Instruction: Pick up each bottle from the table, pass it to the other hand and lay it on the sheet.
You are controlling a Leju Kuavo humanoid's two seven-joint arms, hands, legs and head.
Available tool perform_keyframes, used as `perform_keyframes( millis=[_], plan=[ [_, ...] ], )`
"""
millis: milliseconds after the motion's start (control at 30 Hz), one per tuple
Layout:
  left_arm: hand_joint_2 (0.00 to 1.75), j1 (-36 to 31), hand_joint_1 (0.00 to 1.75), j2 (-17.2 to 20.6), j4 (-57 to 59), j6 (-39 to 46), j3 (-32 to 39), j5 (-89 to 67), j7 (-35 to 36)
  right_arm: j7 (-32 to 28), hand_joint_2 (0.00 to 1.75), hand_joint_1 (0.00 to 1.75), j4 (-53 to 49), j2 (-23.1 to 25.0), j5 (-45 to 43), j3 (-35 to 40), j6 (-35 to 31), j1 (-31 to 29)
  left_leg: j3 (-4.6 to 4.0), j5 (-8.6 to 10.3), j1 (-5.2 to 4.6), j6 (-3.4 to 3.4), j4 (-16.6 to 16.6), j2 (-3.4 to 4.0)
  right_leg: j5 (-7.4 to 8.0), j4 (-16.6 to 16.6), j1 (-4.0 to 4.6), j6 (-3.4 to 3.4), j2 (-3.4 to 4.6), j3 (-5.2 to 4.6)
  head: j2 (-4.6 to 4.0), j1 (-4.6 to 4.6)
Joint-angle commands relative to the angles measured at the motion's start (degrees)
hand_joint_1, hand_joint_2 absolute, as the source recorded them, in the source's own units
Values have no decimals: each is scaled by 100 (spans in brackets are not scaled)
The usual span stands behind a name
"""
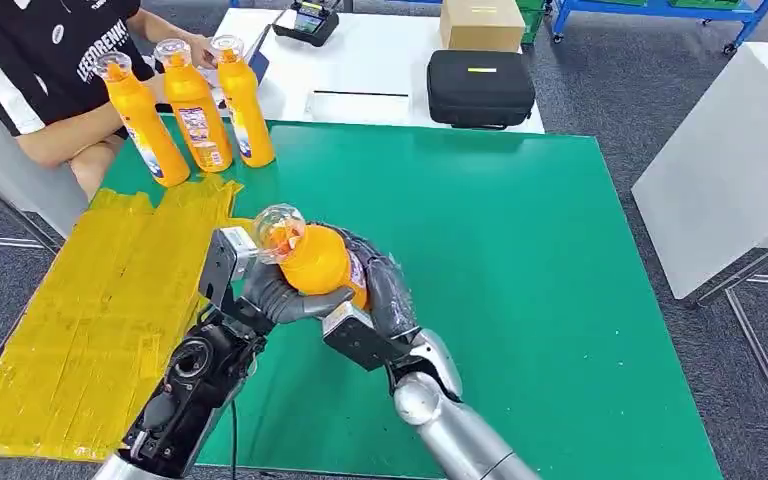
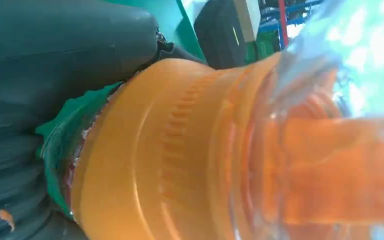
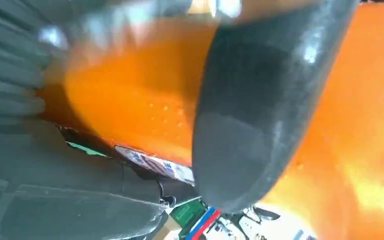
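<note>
Tilting above the green table [image 1: 520, 260], an orange bottle [image 1: 320, 262] is gripped by both hands just beside the yellow sheet [image 1: 90, 320]: the left hand [image 1: 260, 290] is wrapped around its shoulder, the right hand [image 1: 375, 300] around its body. Three more bottles [image 1: 192, 108] are seen standing at the sheet's far end.

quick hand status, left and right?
Left hand: its fingers grip the orange bottle below its clear cap.
Right hand: its fingers are wrapped around the same bottle's body.
</note>
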Motion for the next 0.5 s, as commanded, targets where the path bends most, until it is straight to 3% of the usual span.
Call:
perform_keyframes(
  millis=[33, 133, 500],
  plan=[
    [175, -182, 175, 82, 372, 300, 315, -1, -72, 285, 0, 0, -1771, -517, -15, 37, 79, 597, 17, -9, 4, -11, -1, -5, -10, -2, 6, -11, -12, 20, 0, 0],
    [175, -113, 175, 146, 330, 324, 385, -19, -85, 385, 0, 0, -2361, -660, -106, 3, 250, 826, 28, -16, 5, -15, 2, -7, -19, 1, 7, -15, -18, 33, 0, 0],
    [175, -113, 175, 146, 330, 324, 385, -19, -85, 385, 0, 0, -2361, -660, -106, 3, 250, 826, 24, -14, 8, -18, -1, -9, -15, -3, 10, -16, -21, 25, 0, 2]
  ],
)
